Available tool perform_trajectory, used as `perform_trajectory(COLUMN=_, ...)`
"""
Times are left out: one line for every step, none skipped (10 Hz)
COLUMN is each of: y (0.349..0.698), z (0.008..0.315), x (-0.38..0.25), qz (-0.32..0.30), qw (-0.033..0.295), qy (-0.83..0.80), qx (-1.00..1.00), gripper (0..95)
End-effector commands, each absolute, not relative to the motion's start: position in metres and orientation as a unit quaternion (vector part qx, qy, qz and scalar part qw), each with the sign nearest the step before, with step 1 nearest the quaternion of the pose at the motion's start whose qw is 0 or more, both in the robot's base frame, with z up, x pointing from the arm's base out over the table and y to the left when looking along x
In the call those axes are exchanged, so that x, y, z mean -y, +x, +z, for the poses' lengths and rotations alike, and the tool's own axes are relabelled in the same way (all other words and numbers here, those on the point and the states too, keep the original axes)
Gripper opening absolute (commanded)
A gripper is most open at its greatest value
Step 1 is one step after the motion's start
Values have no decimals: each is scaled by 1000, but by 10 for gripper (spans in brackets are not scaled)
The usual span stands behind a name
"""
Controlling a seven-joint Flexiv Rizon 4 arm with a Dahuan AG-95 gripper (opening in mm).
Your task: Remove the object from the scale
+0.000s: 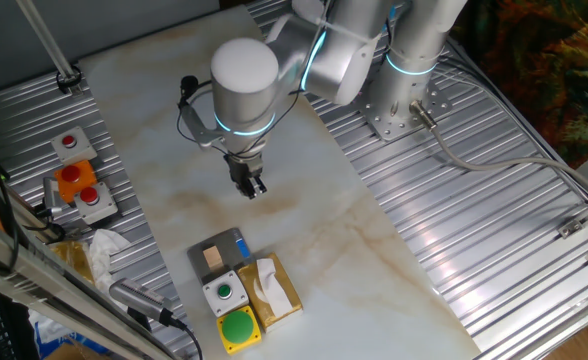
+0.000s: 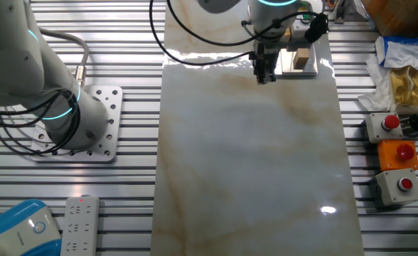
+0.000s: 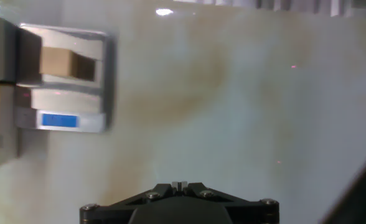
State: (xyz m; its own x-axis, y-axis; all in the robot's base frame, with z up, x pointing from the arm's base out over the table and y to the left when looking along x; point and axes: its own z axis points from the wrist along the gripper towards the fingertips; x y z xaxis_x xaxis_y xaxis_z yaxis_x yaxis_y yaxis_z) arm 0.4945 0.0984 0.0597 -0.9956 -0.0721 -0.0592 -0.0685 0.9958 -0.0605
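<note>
The object, a tiny tan cube [image 1: 212,259], sits on the scale [image 1: 230,244], a small dark-grey platform with a blue patch, near the front of the marble slab. Both also show in the other fixed view, the cube [image 2: 303,58] on the scale [image 2: 288,64], and at the left of the hand view, the cube [image 3: 57,61] on the scale [image 3: 71,93]. My gripper [image 1: 253,188] hangs above the slab, apart from the scale and empty. In the hand view its fingertips [image 3: 179,185] meet, so it is shut. In the other fixed view the gripper [image 2: 264,77] is just left of the scale.
A grey box with a green button [image 1: 222,292], a yellow base with a big green button [image 1: 239,329] and a yellow-brown tissue box [image 1: 274,292] stand right by the scale. Red and orange button boxes [image 1: 79,185] sit on the left rack. The arm's base [image 1: 399,110] is at the back.
</note>
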Motion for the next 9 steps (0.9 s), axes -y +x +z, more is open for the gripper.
perform_trajectory(y=495, z=59, x=-99, qz=-28, qw=31, qy=-30, qx=-999, gripper=0)
perform_trajectory(y=494, z=60, x=-99, qz=-27, qw=33, qy=-23, qx=-999, gripper=0)
perform_trajectory(y=494, z=61, x=-99, qz=-26, qw=33, qy=-17, qx=-999, gripper=0)
perform_trajectory(y=493, z=62, x=-100, qz=-27, qw=33, qy=-13, qx=-999, gripper=0)
perform_trajectory(y=493, z=63, x=-100, qz=-28, qw=32, qy=-12, qx=-999, gripper=0)
perform_trajectory(y=493, z=63, x=-100, qz=-27, qw=32, qy=-10, qx=-999, gripper=0)
perform_trajectory(y=493, z=63, x=-100, qz=-27, qw=32, qy=-10, qx=-999, gripper=0)
perform_trajectory(y=493, z=63, x=-100, qz=-29, qw=31, qy=-17, qx=-999, gripper=0)
perform_trajectory(y=493, z=63, x=-100, qz=-31, qw=30, qy=-24, qx=-999, gripper=0)
